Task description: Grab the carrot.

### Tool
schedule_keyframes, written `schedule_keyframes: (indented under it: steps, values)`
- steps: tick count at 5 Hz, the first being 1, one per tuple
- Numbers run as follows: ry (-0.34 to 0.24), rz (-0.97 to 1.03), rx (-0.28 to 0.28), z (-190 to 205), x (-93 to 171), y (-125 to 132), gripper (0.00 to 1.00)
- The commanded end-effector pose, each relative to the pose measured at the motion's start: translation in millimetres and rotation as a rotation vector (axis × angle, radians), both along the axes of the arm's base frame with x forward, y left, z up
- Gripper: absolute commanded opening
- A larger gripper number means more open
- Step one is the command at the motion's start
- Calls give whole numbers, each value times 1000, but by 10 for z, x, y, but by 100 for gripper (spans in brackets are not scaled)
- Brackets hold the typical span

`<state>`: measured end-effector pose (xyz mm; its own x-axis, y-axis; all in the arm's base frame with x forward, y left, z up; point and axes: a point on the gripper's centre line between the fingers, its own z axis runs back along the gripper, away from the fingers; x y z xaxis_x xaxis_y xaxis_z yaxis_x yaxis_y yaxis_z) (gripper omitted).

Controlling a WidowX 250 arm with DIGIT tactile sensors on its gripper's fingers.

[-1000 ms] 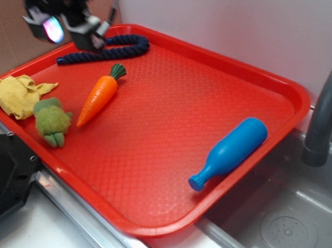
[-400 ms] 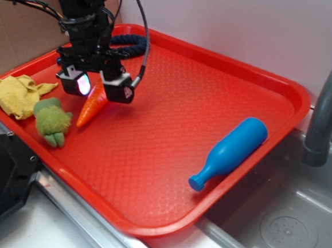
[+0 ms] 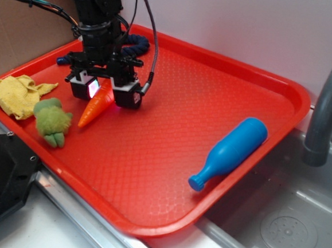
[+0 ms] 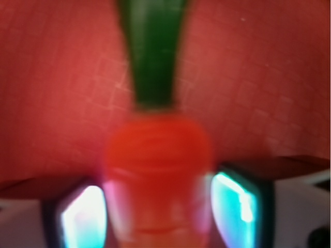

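The orange carrot (image 3: pixel 92 111) lies on the red tray (image 3: pixel 169 153) at its left side, tip pointing toward the front-left. My gripper (image 3: pixel 105 93) is lowered over the carrot's thick end, which it hides along with the green top. In the wrist view the carrot (image 4: pixel 158 165) fills the space between the two lit fingers (image 4: pixel 83 219), its dark green top pointing away. The gripper (image 4: pixel 163 214) is open, one finger on each side of the carrot, both very close to it. The wrist view is blurred.
A fuzzy green plush vegetable (image 3: pixel 52 121) and a yellow cloth (image 3: pixel 16 94) lie left of the carrot. A dark blue rope (image 3: pixel 135 41) lies behind the arm. A blue bottle (image 3: pixel 233 149) rests at the tray's right edge. Faucet (image 3: pixel 329 96) and sink (image 3: pixel 284 225) are to the right.
The gripper came down from above the tray's back-left corner and now straddles the carrot's thick end. The carrot has not moved.
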<state>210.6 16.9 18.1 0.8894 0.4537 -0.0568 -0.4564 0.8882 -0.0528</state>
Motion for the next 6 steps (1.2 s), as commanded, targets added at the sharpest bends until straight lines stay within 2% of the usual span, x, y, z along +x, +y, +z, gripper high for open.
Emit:
schedule_keyframes:
  steps: [1, 2, 3, 4, 5, 6]
  values:
    - [-101, -222, 81, 627, -117, -72, 0]
    - [-154, -375, 84, 1069, -193, -161, 0]
    - [-212, -465, 149, 1433, -385, -158, 0]
    - [-225, -441, 142, 1623, -207, -131, 0]
    - [-207, -408, 142, 1690, -38, -140, 0]
    - [-146, -344, 142, 1639, 193, -117, 0]
